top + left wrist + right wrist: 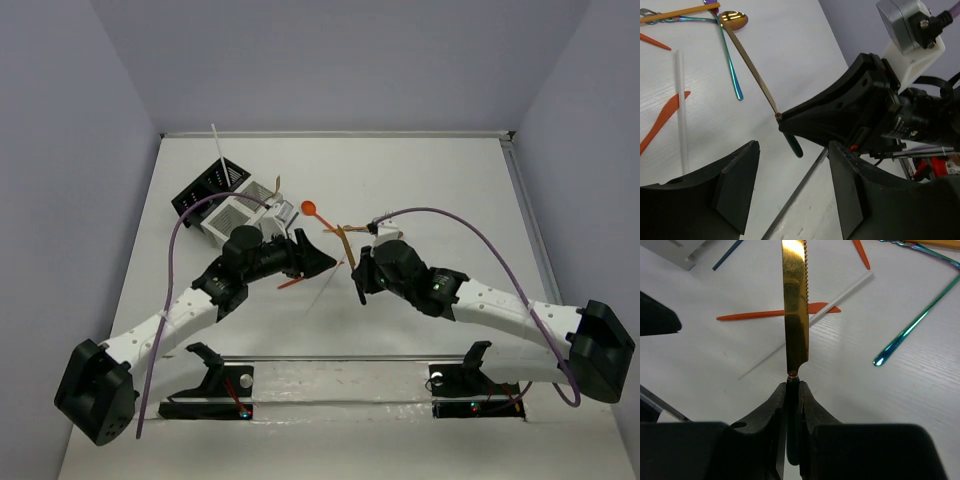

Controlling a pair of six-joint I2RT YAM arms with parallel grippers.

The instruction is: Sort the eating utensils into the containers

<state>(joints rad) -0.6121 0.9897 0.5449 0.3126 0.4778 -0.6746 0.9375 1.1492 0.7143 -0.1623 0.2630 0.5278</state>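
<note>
The gold serrated knife (794,305) is clenched by the right hand (792,387), seemingly only at its handle-end (left hand (790,185) released), so it could be levered loose.

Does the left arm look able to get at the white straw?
Probably yes: the left gripper is open, the white straw lies just ahead, and the right gripper holds the gold knife off to one side.

The gold knife (794,305) is polished, mirror-glossy metal with a serrated edge. The teal utensil (912,327) looks like glossy, iridescent metal. The orange knife (765,315) is matt plastic. The surface (900,405) is matt white and finely grained.
</note>
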